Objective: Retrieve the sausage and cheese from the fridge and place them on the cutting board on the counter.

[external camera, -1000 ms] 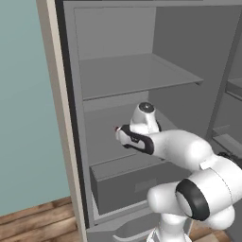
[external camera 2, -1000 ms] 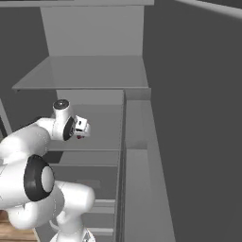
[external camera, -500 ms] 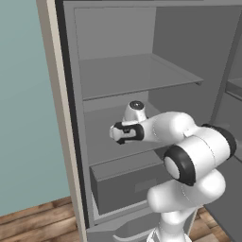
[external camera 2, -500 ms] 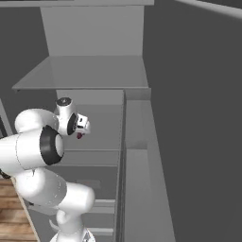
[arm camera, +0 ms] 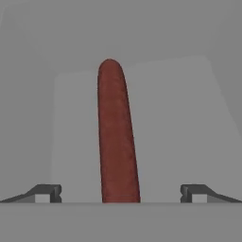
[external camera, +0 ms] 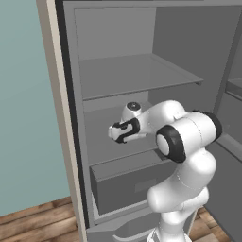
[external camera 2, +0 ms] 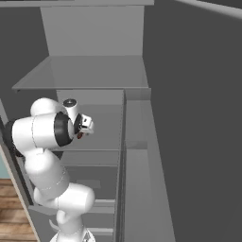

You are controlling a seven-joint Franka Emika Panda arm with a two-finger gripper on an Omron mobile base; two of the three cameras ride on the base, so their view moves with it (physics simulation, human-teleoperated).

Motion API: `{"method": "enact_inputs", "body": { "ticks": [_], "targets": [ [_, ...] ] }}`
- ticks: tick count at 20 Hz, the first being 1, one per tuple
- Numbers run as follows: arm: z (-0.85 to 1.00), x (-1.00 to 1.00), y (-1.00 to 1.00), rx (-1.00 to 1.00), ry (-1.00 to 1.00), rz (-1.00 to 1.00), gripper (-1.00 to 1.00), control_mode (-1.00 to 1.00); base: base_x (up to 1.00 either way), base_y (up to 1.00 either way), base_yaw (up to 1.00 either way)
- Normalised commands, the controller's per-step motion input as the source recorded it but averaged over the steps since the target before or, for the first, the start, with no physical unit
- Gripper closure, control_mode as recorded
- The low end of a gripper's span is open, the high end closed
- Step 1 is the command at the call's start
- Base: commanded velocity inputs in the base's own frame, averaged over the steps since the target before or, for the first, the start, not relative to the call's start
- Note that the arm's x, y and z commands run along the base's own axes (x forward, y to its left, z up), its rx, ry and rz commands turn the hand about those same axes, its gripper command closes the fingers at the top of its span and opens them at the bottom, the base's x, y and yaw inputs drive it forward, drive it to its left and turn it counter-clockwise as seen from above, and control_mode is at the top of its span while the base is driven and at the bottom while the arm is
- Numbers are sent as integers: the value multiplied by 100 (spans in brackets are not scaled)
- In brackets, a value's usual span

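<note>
The arm is reaching into the open fridge (external camera: 189, 56), with the hand sitting at the middle of the left base view, just above the lower grey shelf (external camera: 101, 142) and under the upper shelf (external camera: 137, 73). In the right base view the hand is showing left of centre, a speck of red-brown peeking out just beneath it.

In the hand view the jaws (arm camera: 121, 194) are standing wide apart, the two dark fingertips (arm camera: 47, 193) sitting at the lower left and lower right of the frame, gripping nothing. The sausage (arm camera: 116, 132) is lying between them on the grey shelf, stretching from the bottom centre up toward the upper middle of the frame, clear of both tips. A grey drawer (external camera: 127, 182) is sitting below the shelf in the lower middle of the left base view.
</note>
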Motion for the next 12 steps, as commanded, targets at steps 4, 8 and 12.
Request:
{"method": "enact_inputs", "body": {
  "ticks": [4, 8, 12],
  "targets": [
    [-41, 8, 1, 0, 0, 0, -100, -100, 0, 0, 0],
    [-33, 5, 0, 0, 0, 0, -100, -100, 0, 0, 0],
    [-27, 13, 0, 0, 0, 0, -100, -100, 0, 0, 0]
  ]
}}
